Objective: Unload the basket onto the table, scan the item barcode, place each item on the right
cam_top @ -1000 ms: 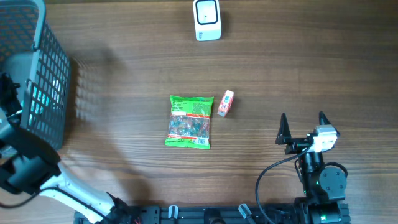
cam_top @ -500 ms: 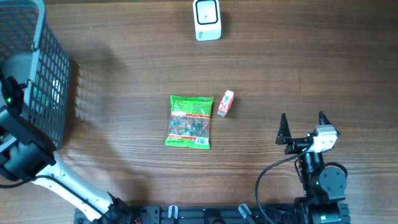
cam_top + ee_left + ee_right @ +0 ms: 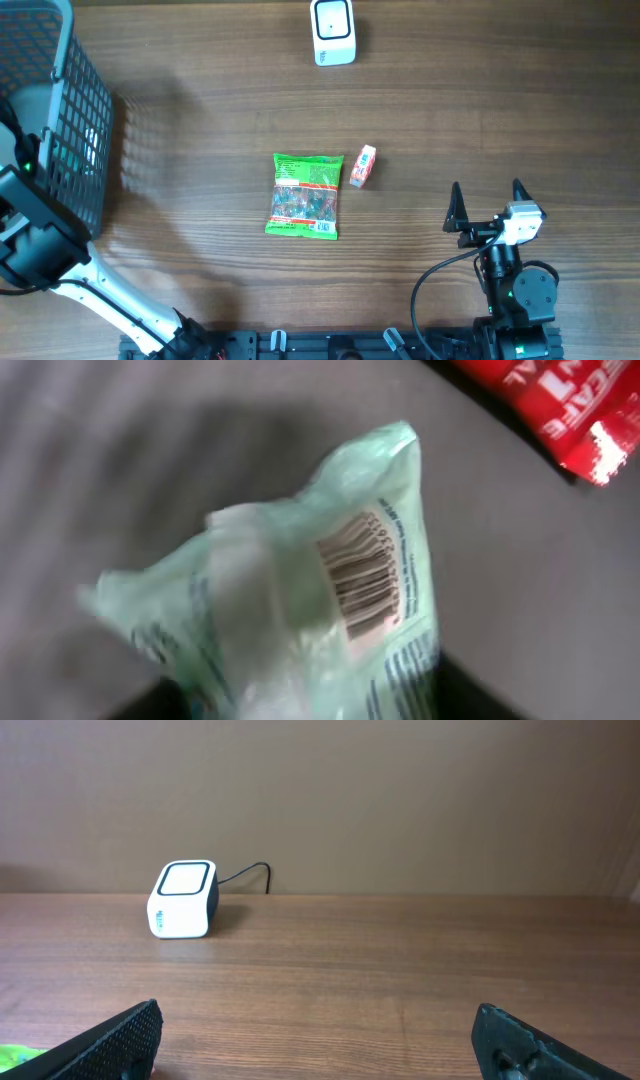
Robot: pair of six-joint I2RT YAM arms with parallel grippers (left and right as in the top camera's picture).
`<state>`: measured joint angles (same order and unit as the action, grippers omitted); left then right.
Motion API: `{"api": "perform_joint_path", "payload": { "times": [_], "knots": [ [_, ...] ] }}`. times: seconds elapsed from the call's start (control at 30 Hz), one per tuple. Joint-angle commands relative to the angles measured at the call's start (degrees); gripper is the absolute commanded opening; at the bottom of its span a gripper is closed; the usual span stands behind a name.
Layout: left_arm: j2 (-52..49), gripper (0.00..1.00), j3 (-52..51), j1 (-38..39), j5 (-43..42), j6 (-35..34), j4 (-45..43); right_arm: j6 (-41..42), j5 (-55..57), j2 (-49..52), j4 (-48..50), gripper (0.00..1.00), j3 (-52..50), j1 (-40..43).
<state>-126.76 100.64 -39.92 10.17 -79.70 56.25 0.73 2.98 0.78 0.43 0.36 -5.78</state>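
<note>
In the left wrist view a pale green packet (image 3: 300, 590) with a barcode (image 3: 362, 578) on a white label fills the frame, crumpled and standing up toward the camera. My left gripper (image 3: 320, 705) is closing on its lower end, with dark fingers at both bottom corners. From overhead the left arm (image 3: 35, 245) shows, reaching into the grey basket (image 3: 60, 120). The white scanner (image 3: 332, 32) stands at the far edge, also seen as the scanner (image 3: 183, 900) in the right wrist view. My right gripper (image 3: 485, 205) rests open and empty at the near right.
A green snack bag (image 3: 306, 196) and a small red-and-white box (image 3: 362, 166) lie mid-table. A red packet (image 3: 560, 400) lies on the basket floor beyond the pale green packet. The scanner's cable (image 3: 245, 872) runs toward the back wall.
The left arm at the basket has shifted slightly. The right arm and the items on the table have not moved.
</note>
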Motion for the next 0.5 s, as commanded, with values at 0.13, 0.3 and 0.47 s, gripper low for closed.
{"api": "perform_joint_path", "payload": {
  "times": [0.13,0.3,0.47],
  "knots": [
    [11.5,0.28,3.1,-3.8,1.9,7.5,4.4,-0.6,0.1,-0.3,0.3,1.00,-0.1,0.1],
    [28.2,0.30,6.2,-3.7,1.9,7.5,4.8,-0.6,0.1,-0.3,0.3,1.00,-0.1,0.1],
    [41.4,0.28,6.3,0.9,-3.8,18.3,5.4,-0.6,0.1,-0.3,0.3,1.00,-0.1,0.1]
  ]
}}
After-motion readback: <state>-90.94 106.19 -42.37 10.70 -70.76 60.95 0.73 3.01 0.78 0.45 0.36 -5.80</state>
